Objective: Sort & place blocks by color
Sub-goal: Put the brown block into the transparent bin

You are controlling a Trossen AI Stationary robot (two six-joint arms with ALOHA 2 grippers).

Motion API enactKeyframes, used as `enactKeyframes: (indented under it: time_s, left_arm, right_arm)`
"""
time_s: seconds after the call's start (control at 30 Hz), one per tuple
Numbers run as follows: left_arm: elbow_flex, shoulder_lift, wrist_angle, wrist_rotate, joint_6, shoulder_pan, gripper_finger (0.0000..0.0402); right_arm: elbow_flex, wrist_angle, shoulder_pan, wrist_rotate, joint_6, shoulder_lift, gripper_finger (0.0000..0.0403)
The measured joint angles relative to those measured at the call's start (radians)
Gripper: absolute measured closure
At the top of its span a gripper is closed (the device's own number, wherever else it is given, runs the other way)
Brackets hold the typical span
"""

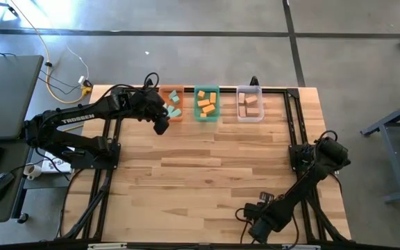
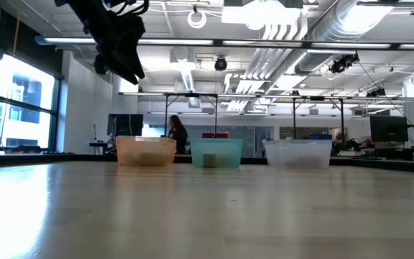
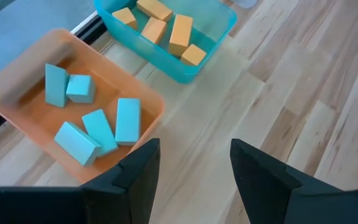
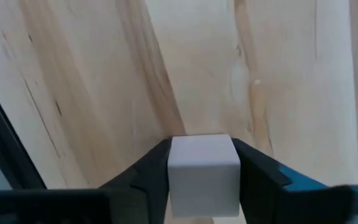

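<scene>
- Left pincer (image 1: pixel 161 127): hovering released and empty, jaws apart, above the desk (image 1: pixel 207 160); orange tray (image 3: pixel 17 87) just ahead of its fingertips (image 3: pixel 143 163), probably well placed for another drop.
- Orange tray: holding the teal blocks (image 3: pixel 92 118), loosely heaped.
- Teal tray (image 3: pixel 191 62), next along, farther from the left pincer: holding the orange blocks (image 3: pixel 163 28).
- Clear tray (image 1: pixel 249 104), beyond that: holding tan blocks (image 1: pixel 250 103), so sorted by matching kind, though colours swapped between two trays.
- Right pincer (image 4: pixel 202 180), near desk's front edge, well apart from the trays: clenched on a pale cube (image 4: pixel 202 174), squarely between both fingers, likely bound for the clear tray.
- Desk: pale planked wood, otherwise bare.
- Room behind: open ceiling ducts, windows, a person far off.
</scene>
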Motion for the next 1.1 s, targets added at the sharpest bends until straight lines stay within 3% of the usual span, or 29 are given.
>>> enactKeyframes:
  time_s: [0.17,0.47,1.1]
  left_arm:
    - [0.000,0.000,-0.012,-0.001,0.032,0.000,0.0218]
    - [0.000,0.000,-0.010,0.000,0.056,0.000,0.0218]
    - [0.000,0.000,0.087,0.000,0.219,0.000,0.0218]
  right_arm:
    - [0.001,0.000,-0.013,-0.021,0.028,-0.001,0.0294]
    - [0.002,0.001,-0.134,0.008,0.009,-0.024,0.0296]
    - [0.002,0.032,-0.685,0.270,-0.356,-0.136,0.0296]
